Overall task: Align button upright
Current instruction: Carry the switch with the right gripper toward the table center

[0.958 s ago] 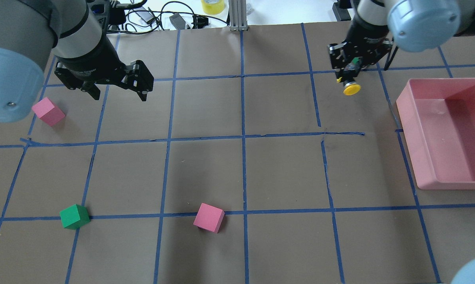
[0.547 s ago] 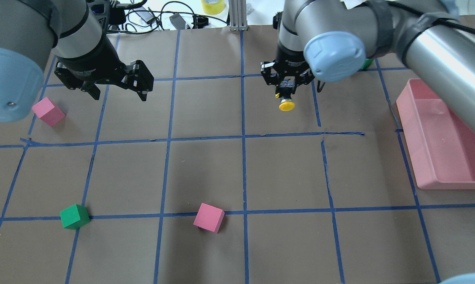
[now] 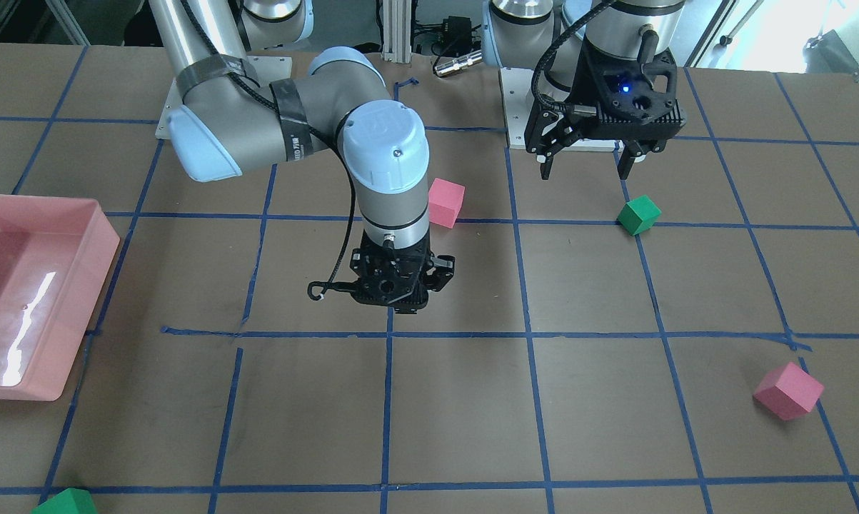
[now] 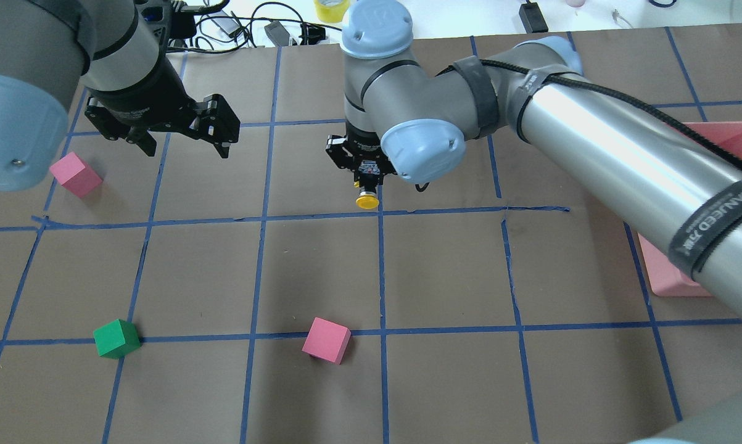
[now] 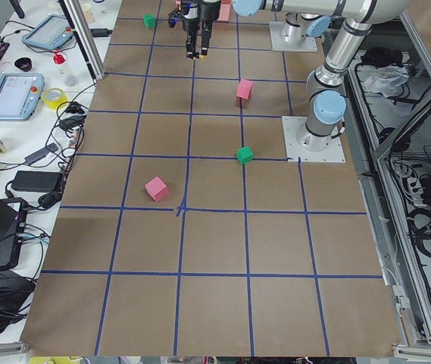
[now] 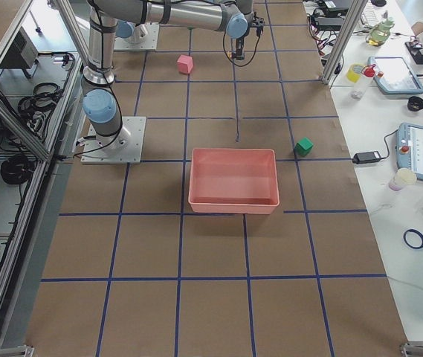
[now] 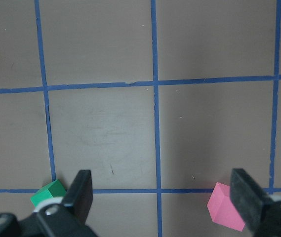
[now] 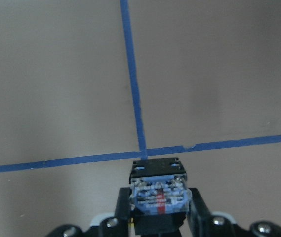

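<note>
Right gripper (image 4: 368, 180) was clamped on the button (image 4: 367, 200), seemingly clear of the table (image 4: 445, 271). It hung beside a tape crossing (image 4: 380, 213), about midway between the robot-side and operator-side edges. The terminal end faced the wrist camera and the yellow cap pointed down, so I judged it inverted; a flip or regrasp would be needed. Left gripper (image 3: 586, 170) hung empty about midway between the robot-side and operator-side edges, jaws spread wide, presumably parked. Arm strap (image 4: 710, 225) read roughly "NANUEED"; other lettering was illegible.

The brown paper-covered counter (image 4: 445, 271) carried a grid of blue tape lines (image 4: 381, 277). One pink foam cube (image 4: 326, 340) and one green foam cube (image 4: 116, 338) sat on the same line, well apart. A second pink foam cube (image 4: 75, 174) lay across another line. A rectangular pink plastic tray (image 6: 233, 180) stood near a second green foam cube (image 6: 304, 146).
</note>
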Action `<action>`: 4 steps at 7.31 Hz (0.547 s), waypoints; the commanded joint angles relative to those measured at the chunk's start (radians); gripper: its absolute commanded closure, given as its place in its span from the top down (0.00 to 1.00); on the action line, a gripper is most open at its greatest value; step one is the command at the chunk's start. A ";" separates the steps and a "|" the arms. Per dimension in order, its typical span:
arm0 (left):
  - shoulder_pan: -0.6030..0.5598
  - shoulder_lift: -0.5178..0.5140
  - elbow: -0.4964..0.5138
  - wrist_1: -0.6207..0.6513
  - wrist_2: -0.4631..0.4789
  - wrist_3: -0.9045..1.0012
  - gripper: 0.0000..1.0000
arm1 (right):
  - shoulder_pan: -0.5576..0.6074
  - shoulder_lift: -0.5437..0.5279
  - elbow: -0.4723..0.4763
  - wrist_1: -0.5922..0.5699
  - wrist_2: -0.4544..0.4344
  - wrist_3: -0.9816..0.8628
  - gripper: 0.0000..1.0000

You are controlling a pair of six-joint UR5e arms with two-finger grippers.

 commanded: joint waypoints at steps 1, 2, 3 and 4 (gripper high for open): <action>0.000 0.001 0.001 0.000 0.000 0.000 1.00 | 0.039 0.058 0.051 -0.129 -0.040 -0.015 0.00; 0.000 0.001 0.000 0.000 0.000 0.000 1.00 | 0.037 0.069 0.073 -0.165 -0.051 -0.040 0.00; 0.000 -0.001 0.000 0.000 0.000 0.000 1.00 | 0.037 0.071 0.077 -0.168 -0.063 -0.052 0.00; 0.001 0.001 0.000 0.001 0.000 0.000 1.00 | 0.037 0.075 0.091 -0.182 -0.099 -0.066 0.00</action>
